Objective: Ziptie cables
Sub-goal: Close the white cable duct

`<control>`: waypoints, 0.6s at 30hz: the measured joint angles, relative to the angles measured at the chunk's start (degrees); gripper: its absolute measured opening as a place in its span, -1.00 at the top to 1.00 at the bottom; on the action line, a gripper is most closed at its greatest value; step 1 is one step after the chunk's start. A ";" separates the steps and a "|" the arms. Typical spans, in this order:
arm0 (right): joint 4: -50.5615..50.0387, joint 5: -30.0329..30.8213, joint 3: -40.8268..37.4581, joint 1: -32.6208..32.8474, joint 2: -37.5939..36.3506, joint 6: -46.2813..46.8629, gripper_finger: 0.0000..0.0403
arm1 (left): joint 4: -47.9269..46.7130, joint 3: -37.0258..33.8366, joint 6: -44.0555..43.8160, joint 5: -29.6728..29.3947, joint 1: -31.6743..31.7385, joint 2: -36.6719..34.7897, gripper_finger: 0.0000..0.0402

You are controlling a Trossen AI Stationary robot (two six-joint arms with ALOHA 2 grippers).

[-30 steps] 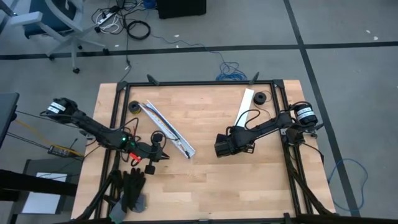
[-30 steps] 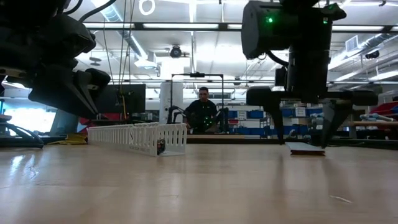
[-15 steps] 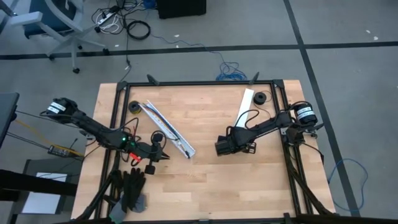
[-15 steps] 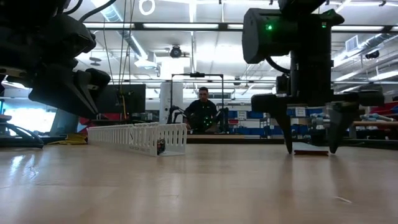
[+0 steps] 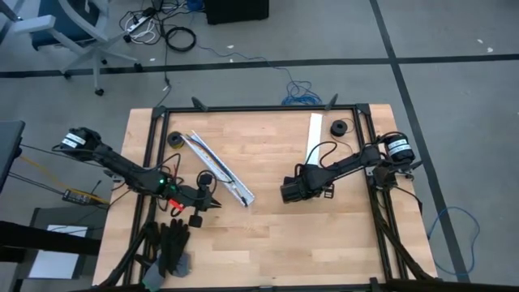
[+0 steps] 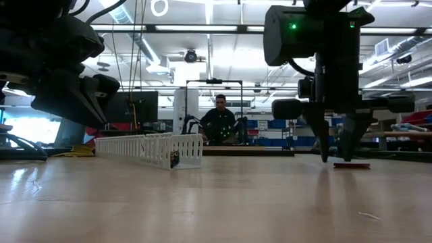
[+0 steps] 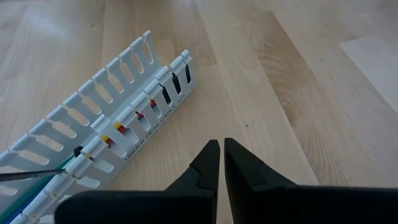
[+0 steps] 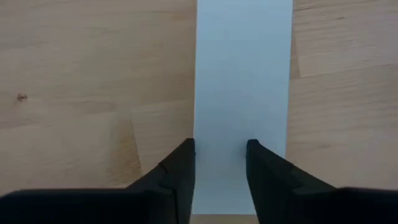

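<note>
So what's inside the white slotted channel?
In the slotted channel, red and yellow wires show through the slots, with green and blue ones at its near end. The walls hide the rest of their run.

Grey floor [image 5: 454, 73], office chair [image 5: 73, 32], ceiling lights [image 6: 202, 28].

white slotted channel [image 5: 220, 169], flat white strip [image 5: 313, 133], seated person [image 6: 221, 121]

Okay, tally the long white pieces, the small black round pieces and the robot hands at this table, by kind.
White slotted channel: 1
Flat white strip: 1
Small black round pieces: 2
Robot hands: 2 (left hand, right hand)
Total: 6
</note>
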 joint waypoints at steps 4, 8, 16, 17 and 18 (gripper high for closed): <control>-0.12 0.02 -0.02 0.09 0.02 0.00 0.53 | -0.05 0.00 -0.01 0.00 0.01 0.00 1.00; -0.21 0.86 -0.03 0.59 0.05 0.02 0.62 | -0.04 0.00 -0.02 0.00 0.00 0.00 1.00; -0.21 1.81 -0.10 1.46 0.15 -1.48 0.55 | -0.06 0.00 -0.05 0.00 0.00 0.00 1.00; -0.19 1.79 -0.11 1.47 0.15 -1.49 0.51 | -0.07 0.00 -0.23 0.00 0.00 0.00 1.00; -0.16 1.77 -0.11 1.47 0.15 -1.53 0.48 | -0.06 0.00 -0.47 0.00 0.00 0.00 1.00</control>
